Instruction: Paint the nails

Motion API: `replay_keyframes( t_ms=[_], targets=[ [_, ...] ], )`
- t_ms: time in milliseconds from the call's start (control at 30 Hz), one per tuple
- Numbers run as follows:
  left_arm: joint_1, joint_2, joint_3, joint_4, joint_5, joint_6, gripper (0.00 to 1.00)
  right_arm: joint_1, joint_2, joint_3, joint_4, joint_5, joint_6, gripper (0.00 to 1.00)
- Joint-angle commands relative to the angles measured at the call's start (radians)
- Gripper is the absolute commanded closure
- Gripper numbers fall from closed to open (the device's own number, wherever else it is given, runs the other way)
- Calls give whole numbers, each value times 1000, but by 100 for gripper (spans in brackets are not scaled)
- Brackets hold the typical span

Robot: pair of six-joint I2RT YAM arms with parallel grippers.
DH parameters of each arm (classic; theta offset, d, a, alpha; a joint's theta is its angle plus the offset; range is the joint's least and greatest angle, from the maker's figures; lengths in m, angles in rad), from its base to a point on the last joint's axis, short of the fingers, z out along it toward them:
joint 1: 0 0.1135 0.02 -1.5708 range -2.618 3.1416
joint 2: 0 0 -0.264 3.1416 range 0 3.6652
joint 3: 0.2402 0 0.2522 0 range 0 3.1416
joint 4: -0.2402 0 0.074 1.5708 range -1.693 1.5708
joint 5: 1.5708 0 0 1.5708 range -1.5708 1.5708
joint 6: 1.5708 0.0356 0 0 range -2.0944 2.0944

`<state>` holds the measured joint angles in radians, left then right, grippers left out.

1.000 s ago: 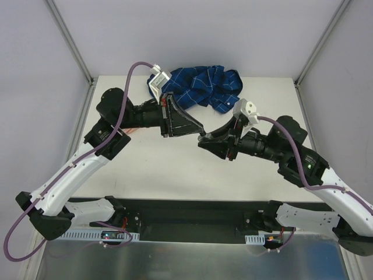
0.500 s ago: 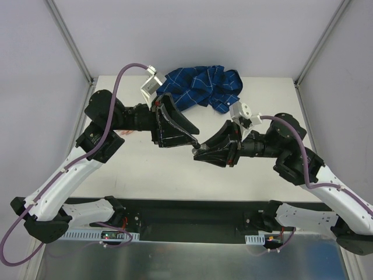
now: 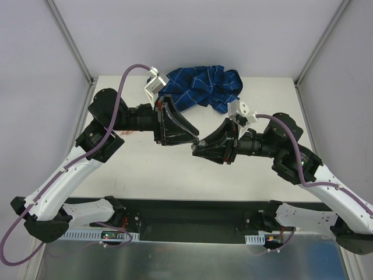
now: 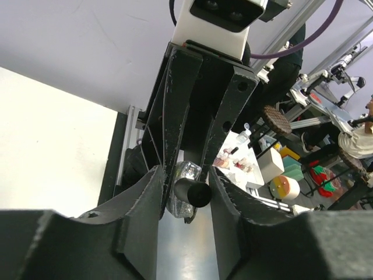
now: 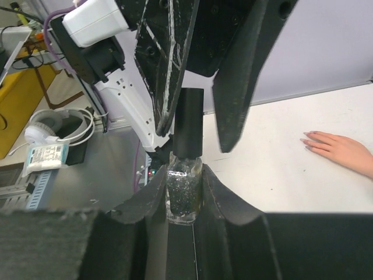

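- Left gripper point(image 4: 186, 178): fingers spread, flanking black cap point(image 5: 188, 119). Gap shows on one side. Judged not yet gripping.
- Glitter polish bottle point(image 5: 184, 195): upright, capped, held between arms.
- Right gripper point(image 5: 185, 181): pinching bottle body.
- Dummy hand point(image 5: 341, 149): flat on white table point(image 5: 274, 175), well apart from bottle. Nails point(image 5: 308, 140) small in view, no polish evident.
- Assessment: early stage. Done: bottle lifted and presented. Left: grip and unscrew cap, draw brush, coat every nail.
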<state>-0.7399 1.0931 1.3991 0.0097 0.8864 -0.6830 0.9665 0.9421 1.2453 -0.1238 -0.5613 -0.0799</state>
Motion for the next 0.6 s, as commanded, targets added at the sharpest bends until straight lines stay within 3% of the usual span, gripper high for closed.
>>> replay_keyframes(
  t_ms=[0, 133, 167, 200, 300, 333, 433, 467, 567],
  targets=[
    [-3, -4, 37, 1, -21, 31, 68, 3, -11, 11, 47, 70, -12, 100],
    [-3, -4, 54, -23, -35, 59, 90, 3, 3, 22, 42, 98, -8, 100],
    [-1, -4, 58, -33, -40, 63, 100, 1, -2, 20, 42, 112, -8, 100],
    [-3, -4, 61, -52, -47, 68, 100, 3, -5, 17, 42, 127, -6, 100],
    [-3, -16, 69, -149, -154, 114, 100, 3, -19, 2, 17, 227, -17, 79],
    [-3, -21, 77, -186, -197, 156, 100, 1, -23, -1, -11, 286, -24, 61],
    [-3, -36, 66, -276, -374, 239, 100, 1, -42, -32, -71, 406, -40, 28],
    [-3, -48, 58, -295, -482, 258, 100, 1, -48, -41, -85, 431, -43, 24],
    [-3, -65, 14, -333, -617, 321, 100, 1, -75, -73, -143, 529, -50, 19]
  ],
)
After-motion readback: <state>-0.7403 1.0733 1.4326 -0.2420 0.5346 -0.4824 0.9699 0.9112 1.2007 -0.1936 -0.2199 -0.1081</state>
